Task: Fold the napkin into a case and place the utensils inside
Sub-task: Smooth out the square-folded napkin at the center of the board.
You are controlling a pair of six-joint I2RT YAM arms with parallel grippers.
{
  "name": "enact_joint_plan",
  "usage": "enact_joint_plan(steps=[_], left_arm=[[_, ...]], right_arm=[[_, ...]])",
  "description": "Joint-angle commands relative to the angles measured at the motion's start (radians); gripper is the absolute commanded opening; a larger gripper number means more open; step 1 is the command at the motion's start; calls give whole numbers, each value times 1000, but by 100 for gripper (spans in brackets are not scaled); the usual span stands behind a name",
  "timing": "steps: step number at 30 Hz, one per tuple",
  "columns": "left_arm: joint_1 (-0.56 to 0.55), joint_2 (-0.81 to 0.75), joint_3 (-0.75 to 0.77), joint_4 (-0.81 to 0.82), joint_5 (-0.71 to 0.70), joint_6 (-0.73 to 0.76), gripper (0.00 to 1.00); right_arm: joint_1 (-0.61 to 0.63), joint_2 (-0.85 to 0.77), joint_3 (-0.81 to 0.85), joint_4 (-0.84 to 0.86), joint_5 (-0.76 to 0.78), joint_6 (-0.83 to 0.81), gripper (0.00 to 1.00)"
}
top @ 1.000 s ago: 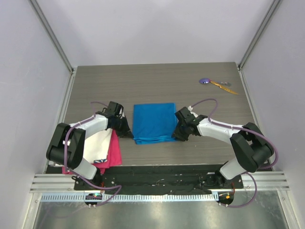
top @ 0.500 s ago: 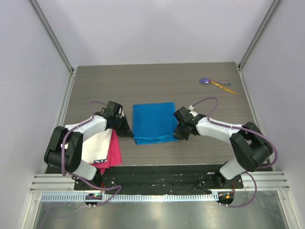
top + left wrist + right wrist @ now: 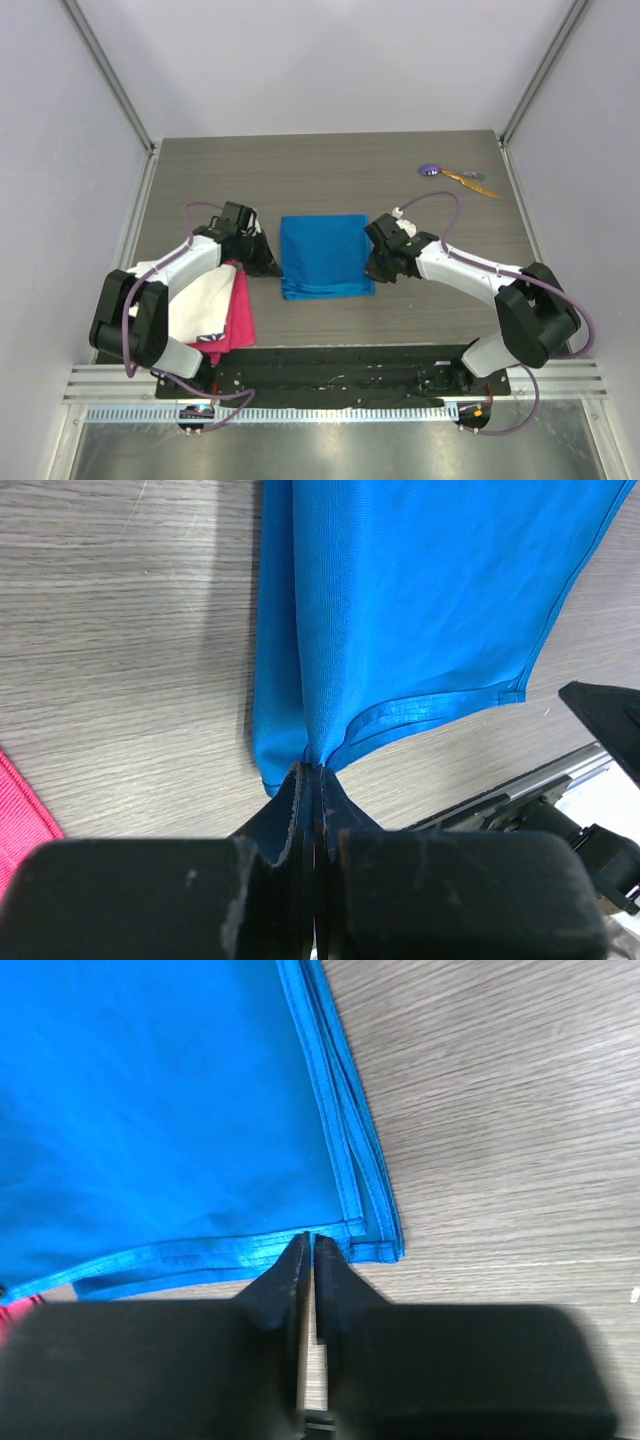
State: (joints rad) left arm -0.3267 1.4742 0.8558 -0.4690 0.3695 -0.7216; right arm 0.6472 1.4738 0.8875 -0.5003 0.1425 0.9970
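The blue napkin [image 3: 322, 256] lies folded into a rectangle in the middle of the table. My left gripper [image 3: 268, 264] is at its near left corner. In the left wrist view the gripper [image 3: 314, 770] is shut on a pinched-up bunch of the napkin [image 3: 420, 590]. My right gripper [image 3: 376, 268] is at the near right corner. In the right wrist view the gripper [image 3: 309, 1241] has its jaws slightly apart just over the hem of the napkin's [image 3: 170, 1110] top layer. The utensils lie far right: a purple-headed one [image 3: 430, 169] and an orange-yellow one [image 3: 466, 180].
A white cloth [image 3: 195, 300] and a pink cloth [image 3: 237, 318] lie under my left arm at the near left; the pink cloth's edge also shows in the left wrist view [image 3: 20, 800]. The black base rail [image 3: 330, 365] runs along the table's near edge.
Both grippers have moved slightly away from the near edge with the napkin's near corners. The napkin's near edge has shifted a little farther with them.
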Motion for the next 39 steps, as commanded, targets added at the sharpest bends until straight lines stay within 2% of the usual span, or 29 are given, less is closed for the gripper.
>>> enact_joint_plan(steps=[1,3,8,29,39], left_arm=[[5,-25,-14,4,28,4,0],[5,-34,-38,20,26,-5,0],[3,-61,-95,58,26,-36,0],[5,-77,-138,82,40,-39,0],[5,-83,-135,75,39,-35,0]], right_arm=[[12,-21,-36,48,-20,26,20],[22,-7,-38,42,-21,38,30],[38,13,-51,43,-27,51,37],[52,42,-88,80,-21,78,31],[65,43,-111,80,-14,88,32]])
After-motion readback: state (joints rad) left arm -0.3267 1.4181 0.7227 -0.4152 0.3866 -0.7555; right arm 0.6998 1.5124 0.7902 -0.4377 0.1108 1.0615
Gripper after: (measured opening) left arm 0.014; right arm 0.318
